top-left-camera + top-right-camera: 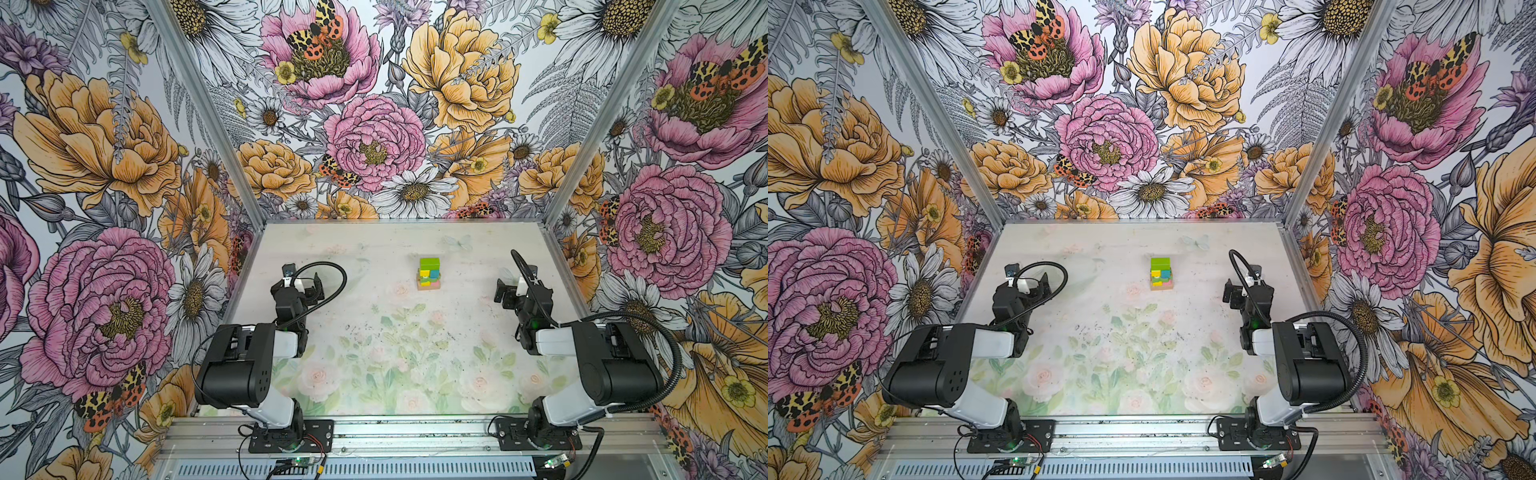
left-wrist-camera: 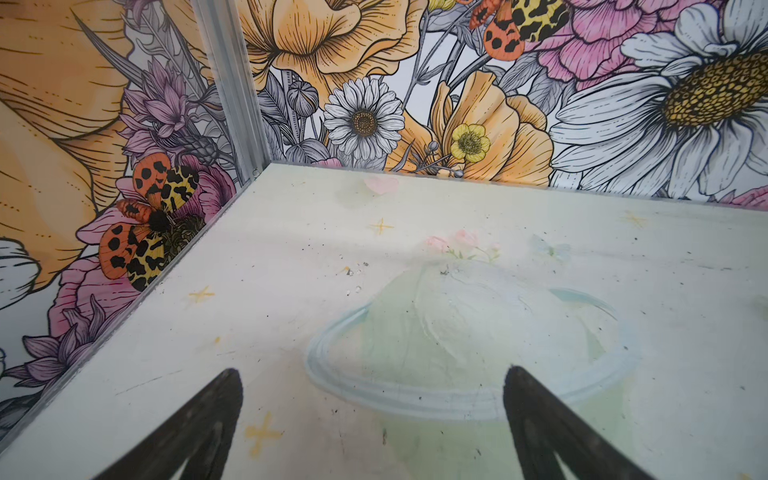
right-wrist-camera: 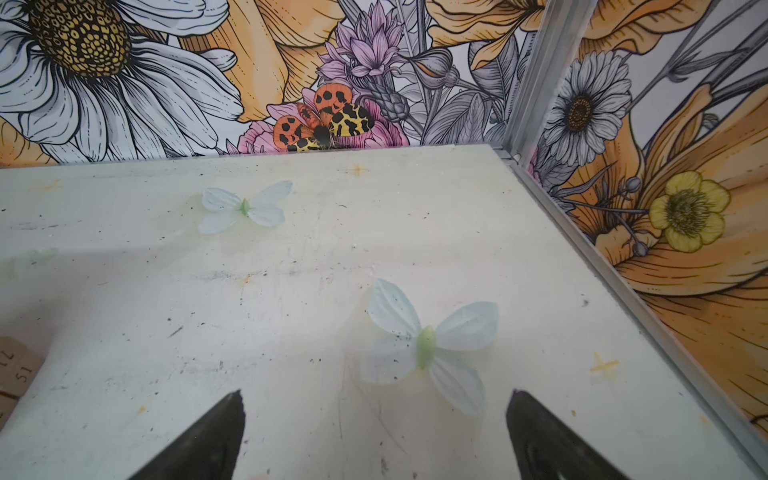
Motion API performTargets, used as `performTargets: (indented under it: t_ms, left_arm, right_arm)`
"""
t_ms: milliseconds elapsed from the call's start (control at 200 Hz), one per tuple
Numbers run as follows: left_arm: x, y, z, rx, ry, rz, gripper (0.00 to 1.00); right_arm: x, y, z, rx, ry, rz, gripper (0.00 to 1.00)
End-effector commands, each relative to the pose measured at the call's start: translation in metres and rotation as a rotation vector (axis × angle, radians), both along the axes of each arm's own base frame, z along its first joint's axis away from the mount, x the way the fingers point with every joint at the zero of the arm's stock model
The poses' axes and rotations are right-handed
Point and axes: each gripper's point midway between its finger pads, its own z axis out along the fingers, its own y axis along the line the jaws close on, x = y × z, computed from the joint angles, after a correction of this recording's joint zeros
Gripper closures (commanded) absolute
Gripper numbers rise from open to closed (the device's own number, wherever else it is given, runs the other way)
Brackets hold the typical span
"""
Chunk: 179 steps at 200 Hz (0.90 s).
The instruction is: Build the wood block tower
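Note:
The wood block tower (image 1: 429,274) (image 1: 1161,273) stands alone at the middle back of the table in both top views. It is a compact column with a lime green block on top, yellow and teal pieces under it, and pink and tan at the base. My left gripper (image 1: 307,286) (image 2: 372,390) hovers far to its left, open and empty. My right gripper (image 1: 509,291) (image 3: 374,411) is off to the tower's right, also open with only bare table between its fingers. A tan wood piece with printed digits (image 3: 12,370) peeks in at the right wrist view's edge.
Flower-print walls (image 1: 374,137) enclose the table on three sides, with aluminium corner posts (image 1: 208,112) (image 1: 602,112). The table mat (image 1: 395,353) carries faded printed flowers and butterflies (image 3: 424,345). Both arm bases (image 1: 291,436) (image 1: 540,434) sit on the front rail.

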Motion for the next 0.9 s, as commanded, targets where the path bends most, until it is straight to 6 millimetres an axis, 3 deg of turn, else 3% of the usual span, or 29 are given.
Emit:
performTargets:
  t_ms: [0,890]
  left_arm:
    - [0.0028,-0.0048,0.007,-0.005,-0.024,-0.015,0.01]
    - [0.0025,-0.0047,0.0067,-0.006,-0.024,-0.013,0.01]
  right_arm:
    - [0.0075,0.0033,0.0192,-0.02,-0.066,0.016,0.0]
    - [0.0081,0.0035,0.0183,-0.024,-0.056,0.013,0.0]
